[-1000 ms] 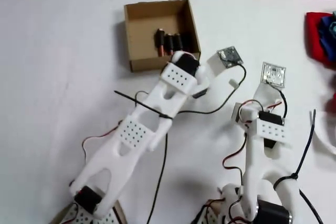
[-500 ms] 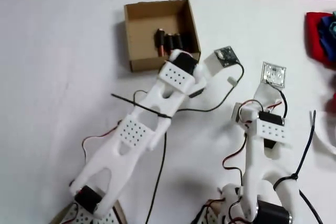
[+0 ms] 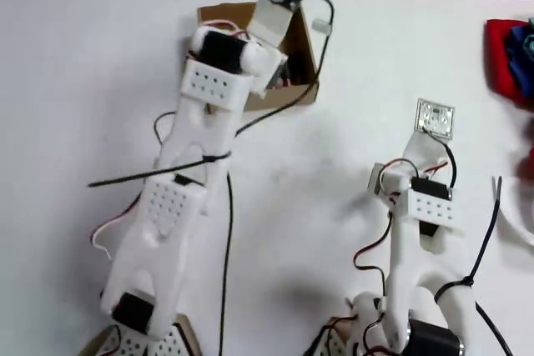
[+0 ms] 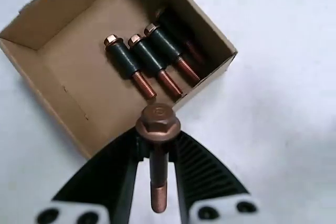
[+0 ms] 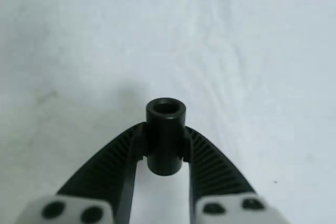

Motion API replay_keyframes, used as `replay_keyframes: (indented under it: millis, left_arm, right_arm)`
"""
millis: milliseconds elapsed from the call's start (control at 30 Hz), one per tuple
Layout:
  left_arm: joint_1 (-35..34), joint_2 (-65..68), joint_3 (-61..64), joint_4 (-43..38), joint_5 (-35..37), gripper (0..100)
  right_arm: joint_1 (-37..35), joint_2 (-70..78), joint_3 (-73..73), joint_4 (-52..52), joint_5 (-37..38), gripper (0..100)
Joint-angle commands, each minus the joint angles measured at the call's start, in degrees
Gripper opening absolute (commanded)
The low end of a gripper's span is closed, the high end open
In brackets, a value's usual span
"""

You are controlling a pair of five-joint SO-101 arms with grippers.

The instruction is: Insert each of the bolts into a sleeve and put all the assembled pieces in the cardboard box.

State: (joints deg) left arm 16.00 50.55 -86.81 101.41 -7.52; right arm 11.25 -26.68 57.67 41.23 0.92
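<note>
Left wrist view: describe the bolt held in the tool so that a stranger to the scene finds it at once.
Start at the cardboard box on the white table. At the box, the left tool grips a copper bolt. Unlike the bolts lying inside, it wears no black sleeve.

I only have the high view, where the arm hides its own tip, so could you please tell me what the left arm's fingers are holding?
Observer: The left arm's fingers are shut on a bare copper bolt, with no sleeve on it.
Operator: Thank you. And the right arm's?
Observer: The right arm's fingers clamp a black sleeve, its bore facing the wrist camera.
Operator: What is in the box?
Observer: Three sleeved bolts lie side by side on the cardboard box floor; a fourth may sit in shadow.
</note>
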Motion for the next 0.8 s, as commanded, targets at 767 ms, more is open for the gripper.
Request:
replay_keyframes:
  millis: [767]
  left_arm:
    - [-1.7, -46.7, 54.7, -4.0, 24.2, 3]
  right_arm:
    - [-19.3, -59.7, 33.1, -12.8, -0.2, 2.2]
